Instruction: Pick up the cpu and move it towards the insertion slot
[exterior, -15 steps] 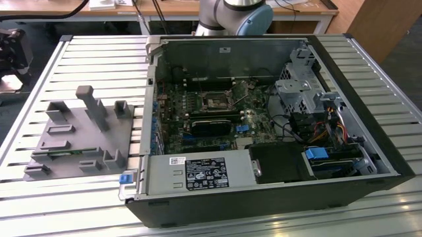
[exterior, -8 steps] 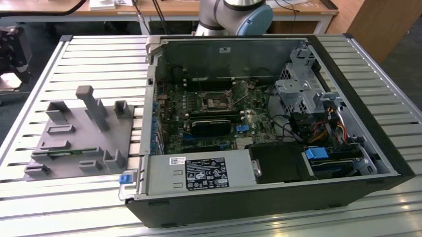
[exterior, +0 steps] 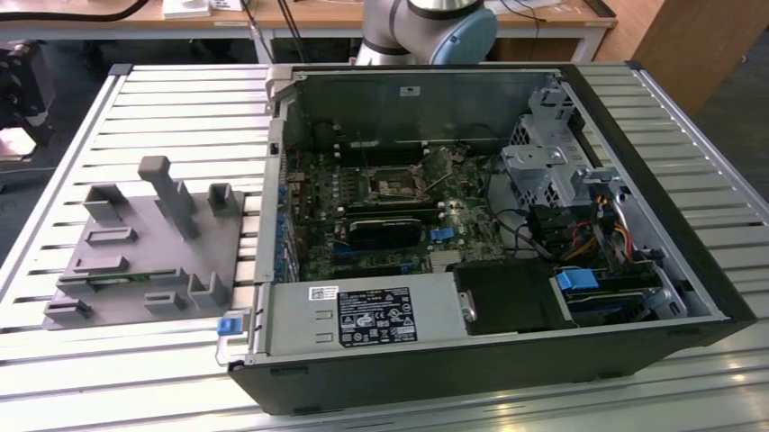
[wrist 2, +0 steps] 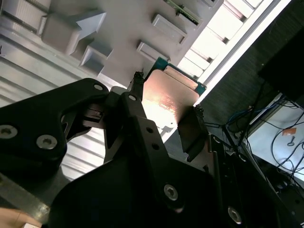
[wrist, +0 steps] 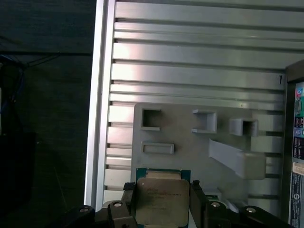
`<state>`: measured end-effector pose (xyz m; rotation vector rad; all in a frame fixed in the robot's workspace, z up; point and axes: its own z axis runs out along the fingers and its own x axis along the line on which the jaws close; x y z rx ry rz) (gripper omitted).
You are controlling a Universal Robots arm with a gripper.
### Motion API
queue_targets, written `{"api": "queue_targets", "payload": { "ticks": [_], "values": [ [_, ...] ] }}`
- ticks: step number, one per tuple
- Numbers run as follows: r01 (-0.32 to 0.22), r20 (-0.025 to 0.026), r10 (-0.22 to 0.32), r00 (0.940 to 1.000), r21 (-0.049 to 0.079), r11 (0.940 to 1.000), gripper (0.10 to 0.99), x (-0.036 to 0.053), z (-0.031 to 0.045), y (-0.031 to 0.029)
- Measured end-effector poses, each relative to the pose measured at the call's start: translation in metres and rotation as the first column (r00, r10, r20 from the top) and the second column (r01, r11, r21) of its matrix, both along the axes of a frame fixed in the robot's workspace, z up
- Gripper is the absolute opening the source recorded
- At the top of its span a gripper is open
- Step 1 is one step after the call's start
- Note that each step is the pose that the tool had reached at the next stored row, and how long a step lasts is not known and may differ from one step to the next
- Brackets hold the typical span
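The cpu [wrist: 160, 203], a thin square chip with a pale metal top and a green edge, sits between the two black fingers of my gripper [wrist: 162, 190], which is shut on it. In the second wrist view the cpu [wrist 2: 170, 95] shines with reflected light in the gripper [wrist 2: 167, 95]. It hangs above the grey plastic fixture [wrist: 190, 142], near the table's edge. The insertion slot [exterior: 393, 187], a small square socket with a metal frame, lies on the motherboard inside the open computer case [exterior: 673, 207], to the exterior view's right of the fixture [exterior: 144, 243].
The slatted aluminium table [exterior: 180, 108] carries the fixture and the case. A long black module [exterior: 384, 229] lies just in front of the socket, and a power supply [exterior: 360, 315] fills the case's near corner. The arm's base [exterior: 427, 27] stands behind the case. Cables [wrist 2: 275, 142] hang past the table edge.
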<state>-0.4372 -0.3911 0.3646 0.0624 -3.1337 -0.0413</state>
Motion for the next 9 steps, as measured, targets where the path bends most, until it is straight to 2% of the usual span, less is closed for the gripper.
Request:
{"api": "queue_targets", "payload": {
  "ticks": [6,9],
  "values": [
    [0.000,0.0001,0.000,1.0000,0.000,1.0000,0.541,0.0000,0.0071,0.0011],
    [0.000,0.0001,0.000,1.0000,0.000,1.0000,0.541,0.0000,0.0131,0.0017]
  ]
}}
